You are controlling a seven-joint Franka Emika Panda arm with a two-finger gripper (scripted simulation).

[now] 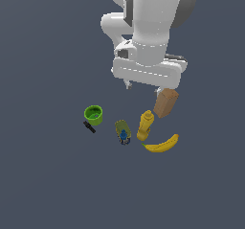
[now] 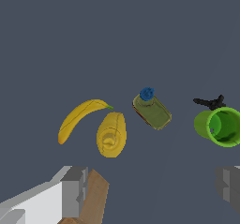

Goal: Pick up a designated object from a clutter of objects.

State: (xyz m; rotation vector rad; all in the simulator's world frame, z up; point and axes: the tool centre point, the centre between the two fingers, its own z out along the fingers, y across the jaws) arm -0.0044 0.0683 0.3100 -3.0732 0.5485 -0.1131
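Six items: scattered on the dark surface [image 1: 43,175].
Brown box [image 1: 166,103]: upright, at the group's far edge, just beside one finger [image 2: 74,191].
Hand [image 2: 152,188]: fingers spread wide, nothing gripped.
Neighbours: yellow bottle [image 1: 145,125], banana [image 1: 162,144], olive bottle [image 1: 123,131], green cup [image 1: 94,115], black piece [image 1: 89,127].
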